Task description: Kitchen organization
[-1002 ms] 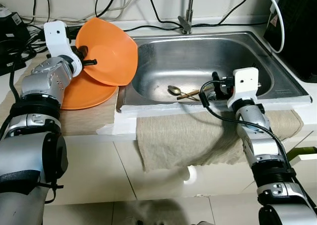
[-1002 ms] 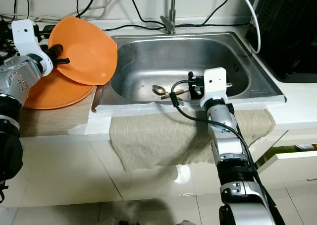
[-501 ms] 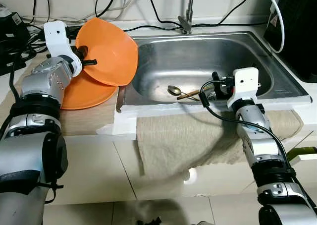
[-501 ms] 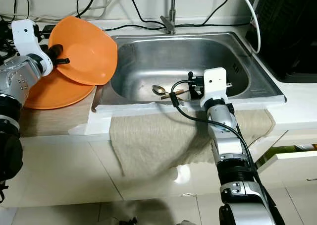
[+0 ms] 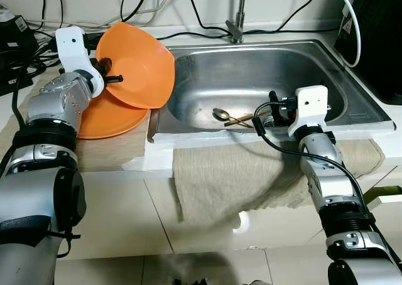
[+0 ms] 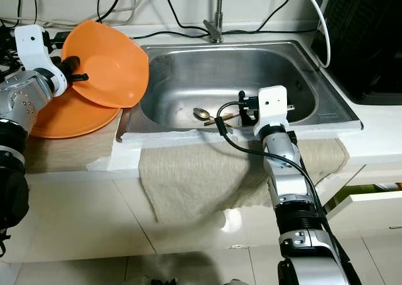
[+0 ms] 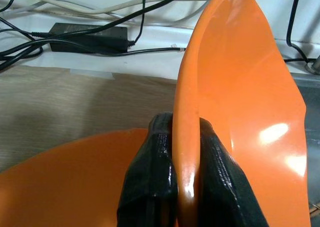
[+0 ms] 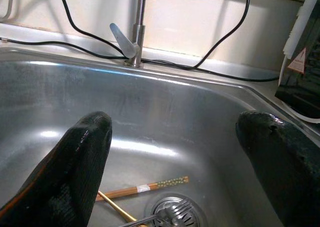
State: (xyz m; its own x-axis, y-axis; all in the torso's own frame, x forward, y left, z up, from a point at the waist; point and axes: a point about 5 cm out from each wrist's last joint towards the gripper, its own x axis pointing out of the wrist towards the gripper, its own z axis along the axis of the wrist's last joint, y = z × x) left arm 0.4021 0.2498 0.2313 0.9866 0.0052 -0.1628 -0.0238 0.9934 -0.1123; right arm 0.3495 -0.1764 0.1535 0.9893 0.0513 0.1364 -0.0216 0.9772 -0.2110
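An orange bowl [image 5: 141,65] is held tilted on its edge over the counter left of the sink [image 5: 251,65]. My left gripper [image 7: 182,123] is shut on the bowl's rim, one finger on each side. Beneath it an orange plate [image 5: 110,118] lies flat on the counter. My right gripper [image 8: 175,124] is open at the sink's front edge, pointing into the basin with nothing between its fingers. On the basin floor lie a metal spoon [image 5: 220,113] and wooden chopsticks [image 8: 150,187], near the drain [image 8: 172,212].
A faucet [image 5: 237,21] stands behind the sink, with several black cables along the back wall. A beige cloth [image 5: 232,172] hangs over the counter's front edge. A black appliance [image 5: 377,40] stands to the right and a dark device [image 5: 12,34] to the far left.
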